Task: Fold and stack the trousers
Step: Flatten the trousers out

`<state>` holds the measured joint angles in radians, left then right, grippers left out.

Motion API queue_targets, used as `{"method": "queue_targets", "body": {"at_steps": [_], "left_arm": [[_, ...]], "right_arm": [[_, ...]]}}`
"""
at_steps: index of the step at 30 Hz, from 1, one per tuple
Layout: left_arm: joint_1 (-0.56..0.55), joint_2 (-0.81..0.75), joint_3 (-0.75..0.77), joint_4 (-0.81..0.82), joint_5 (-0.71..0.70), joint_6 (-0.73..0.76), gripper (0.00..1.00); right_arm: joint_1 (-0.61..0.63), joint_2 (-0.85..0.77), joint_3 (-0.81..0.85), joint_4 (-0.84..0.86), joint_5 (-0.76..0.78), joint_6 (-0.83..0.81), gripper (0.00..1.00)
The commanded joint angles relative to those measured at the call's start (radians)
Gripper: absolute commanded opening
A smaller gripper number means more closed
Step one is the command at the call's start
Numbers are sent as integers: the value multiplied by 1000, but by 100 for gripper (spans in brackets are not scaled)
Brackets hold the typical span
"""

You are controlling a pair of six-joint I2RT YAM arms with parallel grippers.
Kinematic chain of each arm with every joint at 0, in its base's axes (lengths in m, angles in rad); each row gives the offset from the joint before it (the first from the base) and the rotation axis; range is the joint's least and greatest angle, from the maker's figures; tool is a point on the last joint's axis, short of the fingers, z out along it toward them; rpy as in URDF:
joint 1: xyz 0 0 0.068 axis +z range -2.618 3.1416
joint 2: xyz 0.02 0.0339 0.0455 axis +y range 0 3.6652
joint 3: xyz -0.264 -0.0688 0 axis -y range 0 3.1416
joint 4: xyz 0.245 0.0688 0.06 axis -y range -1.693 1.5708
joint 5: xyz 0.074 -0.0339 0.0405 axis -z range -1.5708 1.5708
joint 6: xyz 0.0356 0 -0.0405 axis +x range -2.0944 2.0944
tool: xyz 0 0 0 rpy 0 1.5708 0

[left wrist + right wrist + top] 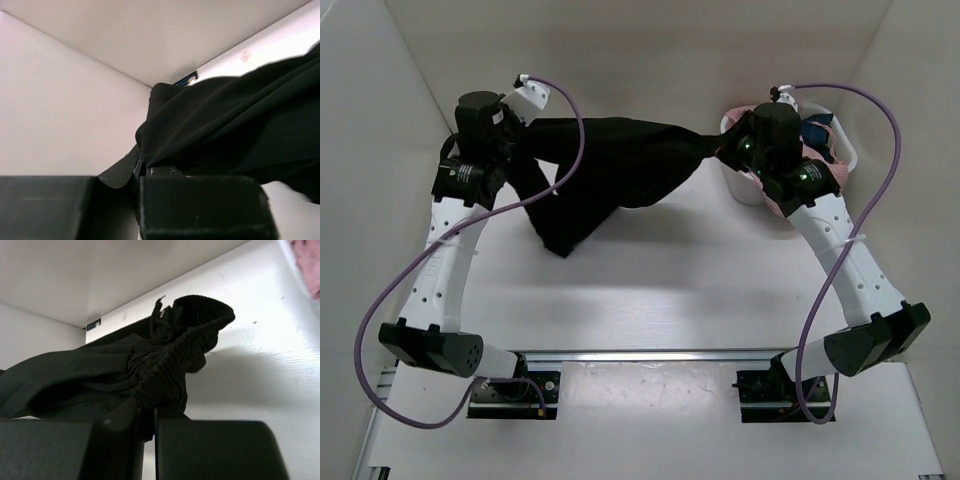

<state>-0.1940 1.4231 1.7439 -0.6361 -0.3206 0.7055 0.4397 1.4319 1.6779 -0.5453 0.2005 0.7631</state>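
Observation:
Black trousers hang stretched between my two grippers above the far part of the table, with a loose part drooping to the table at the left. My left gripper is shut on one end of the trousers. My right gripper is shut on the gathered elastic waistband at the other end. Both pairs of jaws are pressed together with cloth pinched between them.
A white basket with pink and blue clothes stands at the far right, just behind my right arm. White walls close in the table on the left, right and far sides. Purple cables loop from both arms.

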Motion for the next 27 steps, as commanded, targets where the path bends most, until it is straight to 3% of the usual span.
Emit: {"method": "queue_targets", "body": {"at_steps": [1, 3, 5, 7, 8, 9, 13, 15, 17, 19, 22, 27], "left_arm": [[-2, 42, -61, -103, -107, 86, 14], [-33, 30, -104, -128, -75, 86, 14], [-90, 30, -142, -205, 39, 34, 25], [-114, 43, -167, -267, 244, -42, 45], [-130, 71, -191, -299, 303, -63, 61], [-130, 86, -201, -351, 340, -80, 64], [-105, 114, -266, -378, 260, -161, 64], [-29, 93, -322, -369, 236, -161, 64], [65, 80, -413, -337, 236, -150, 64], [91, 95, -466, -309, 226, -150, 64], [91, 161, -518, -271, 236, -184, 64], [91, 247, -529, -174, 376, -239, 65]], "right_arm": [[-36, -45, -94, -2, -1, 15, 0], [-56, -102, -157, -2, 8, 25, 0], [-102, -161, -245, -27, 46, 50, 0], [-166, -195, -291, -59, 69, 64, 0], [-191, -223, -328, -79, 79, 73, 0], [-218, -237, -346, -117, 79, 73, 0], [-385, -294, -421, -183, 44, 73, 0], [-444, -324, -467, -196, -2, 48, 0], [-464, -344, -518, -196, -16, 39, 0], [-464, -344, -538, -177, -55, 39, 0], [-464, -344, -572, -153, -78, 48, 0], [-464, -344, -572, -153, -90, 38, 0]]}}
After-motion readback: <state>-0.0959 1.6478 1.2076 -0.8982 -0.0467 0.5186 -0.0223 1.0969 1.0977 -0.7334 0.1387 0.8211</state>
